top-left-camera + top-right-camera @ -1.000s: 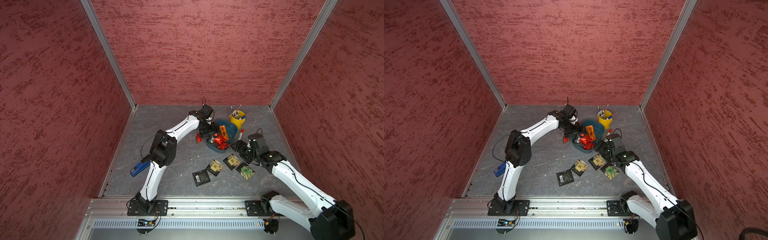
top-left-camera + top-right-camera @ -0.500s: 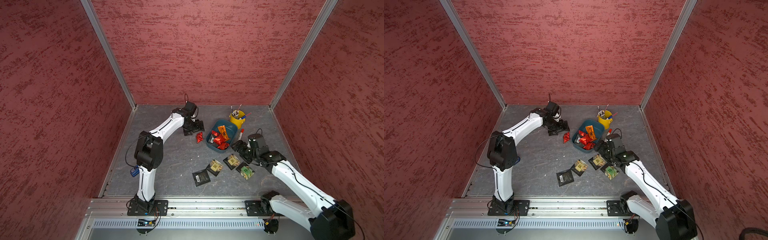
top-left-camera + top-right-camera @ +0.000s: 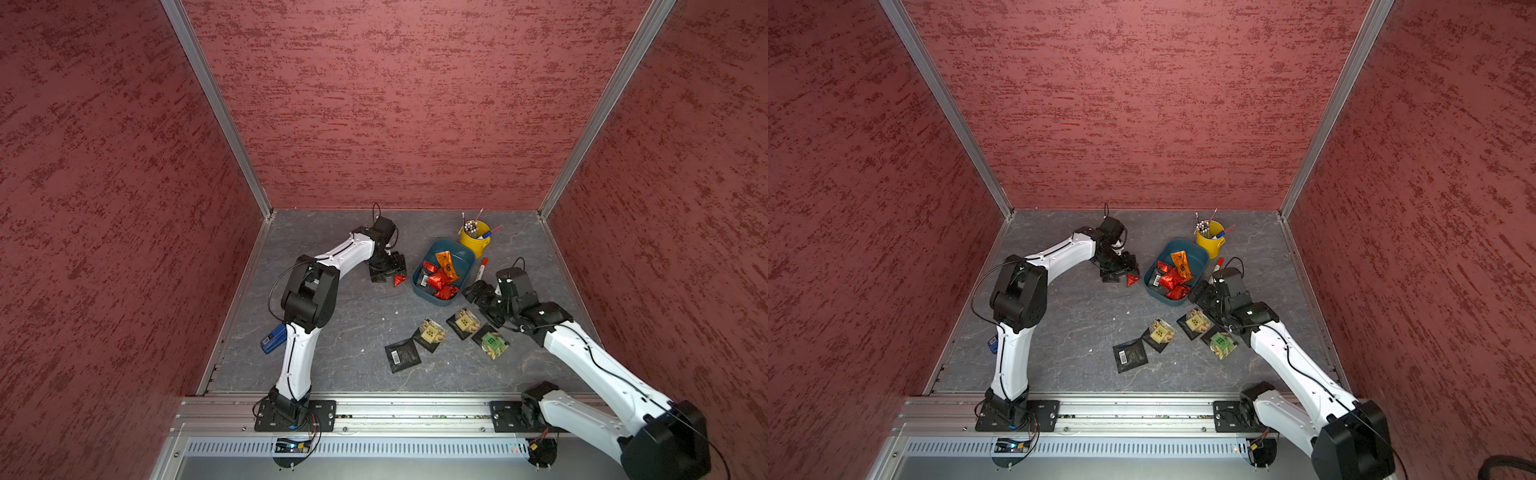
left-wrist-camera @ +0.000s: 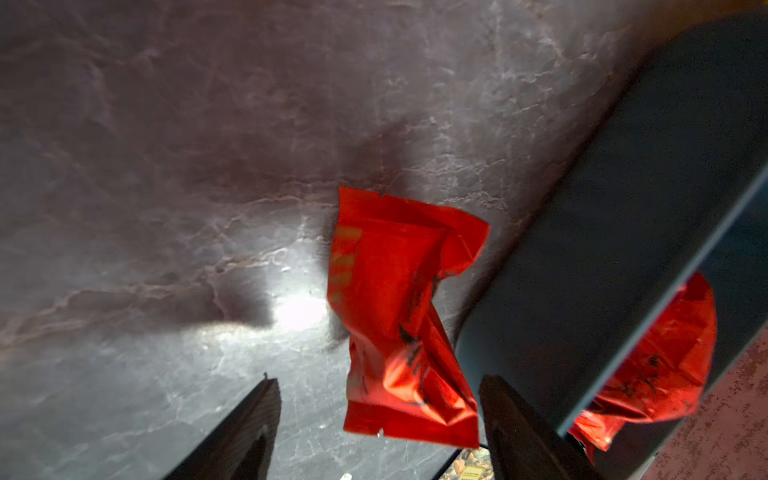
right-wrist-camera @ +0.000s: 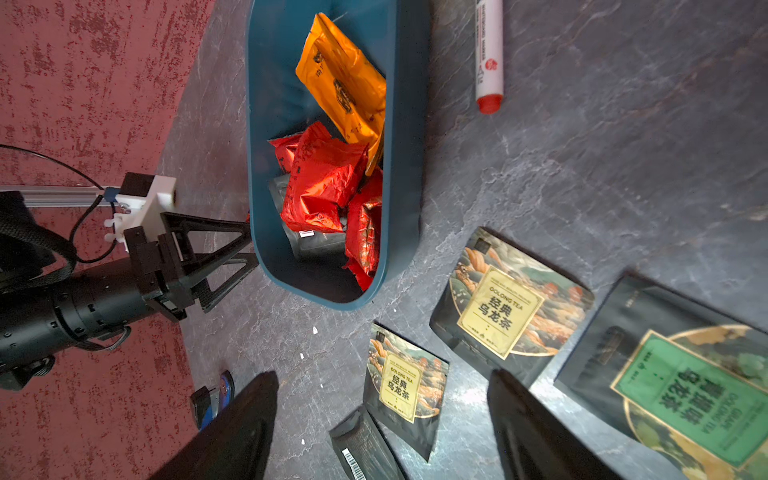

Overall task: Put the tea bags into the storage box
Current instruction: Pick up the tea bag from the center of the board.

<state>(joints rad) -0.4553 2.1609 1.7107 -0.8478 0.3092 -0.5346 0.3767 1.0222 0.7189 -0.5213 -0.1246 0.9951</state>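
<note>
The teal storage box (image 3: 432,300) (image 5: 405,124) holds several red foil tea bags (image 3: 436,281), an orange one (image 3: 446,262) and a black one. A loose red tea bag (image 3: 399,279) (image 4: 395,311) lies on the table just left of the box. My left gripper (image 3: 390,272) (image 4: 380,379) is open, and the bag's near end sits between its fingertips without touching them. Several black sachets lie in front of the box: yellow-labelled (image 3: 430,333) (image 3: 464,322), green-labelled (image 3: 491,341) and barcoded (image 3: 402,355). My right gripper (image 3: 478,294) (image 5: 382,376) hovers open and empty over them.
A yellow cup of pens (image 3: 476,242) stands behind the box, and a red-and-white marker pen (image 3: 481,268) (image 5: 489,54) lies to its right. A small blue object (image 3: 273,338) lies by the table's left edge. Red walls close in three sides.
My left gripper left the box, swung left, then came down around the loose red tea bag, its jaws narrowing slightly. The right arm has not moved.
</note>
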